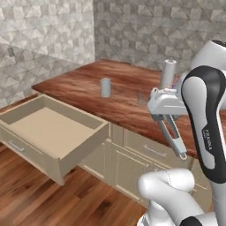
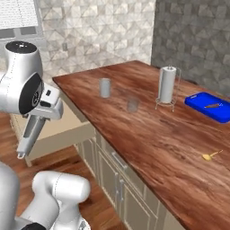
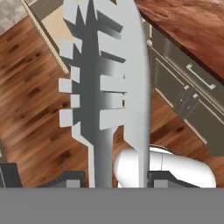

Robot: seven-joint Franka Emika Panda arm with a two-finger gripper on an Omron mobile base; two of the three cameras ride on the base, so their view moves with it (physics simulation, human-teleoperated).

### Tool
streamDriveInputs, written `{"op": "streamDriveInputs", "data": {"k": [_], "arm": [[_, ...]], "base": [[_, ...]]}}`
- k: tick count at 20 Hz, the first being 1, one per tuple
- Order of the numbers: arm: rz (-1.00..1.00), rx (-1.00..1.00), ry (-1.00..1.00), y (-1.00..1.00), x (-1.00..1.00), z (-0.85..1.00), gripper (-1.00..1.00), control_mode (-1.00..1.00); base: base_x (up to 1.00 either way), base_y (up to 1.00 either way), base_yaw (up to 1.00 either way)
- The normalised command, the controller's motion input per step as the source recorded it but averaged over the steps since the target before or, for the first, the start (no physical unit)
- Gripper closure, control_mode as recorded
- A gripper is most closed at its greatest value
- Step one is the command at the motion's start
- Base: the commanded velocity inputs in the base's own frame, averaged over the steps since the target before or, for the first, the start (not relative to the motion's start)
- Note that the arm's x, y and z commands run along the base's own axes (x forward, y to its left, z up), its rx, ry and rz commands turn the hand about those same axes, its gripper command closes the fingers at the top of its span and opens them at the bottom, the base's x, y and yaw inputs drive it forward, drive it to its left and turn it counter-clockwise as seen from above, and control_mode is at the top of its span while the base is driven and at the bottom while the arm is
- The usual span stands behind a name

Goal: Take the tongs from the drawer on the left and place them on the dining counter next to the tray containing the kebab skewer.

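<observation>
Your gripper is clamped on the tongs, which hang down just right of the open drawer. They're stiff, light, slick metal — gripped near one end, so expect swing; the tray sits far right.

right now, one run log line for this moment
gripper: shut on tongs | drawer: open | tray: holds kebab skewer
</observation>
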Motion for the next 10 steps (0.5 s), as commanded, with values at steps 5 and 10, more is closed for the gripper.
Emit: {"op": "streamDriveInputs", "data": {"k": [5, 10], "arm": [[0.00, 0.00, 0.00, 0.00, 0.00, 0.00, 1.00, 1.00], [0.00, 0.00, 0.00, 0.00, 0.00, 0.00, 1.00, 1.00]], "base": [[-1.00, -0.97, -0.10], [-1.00, -0.86, -0.04]]}}
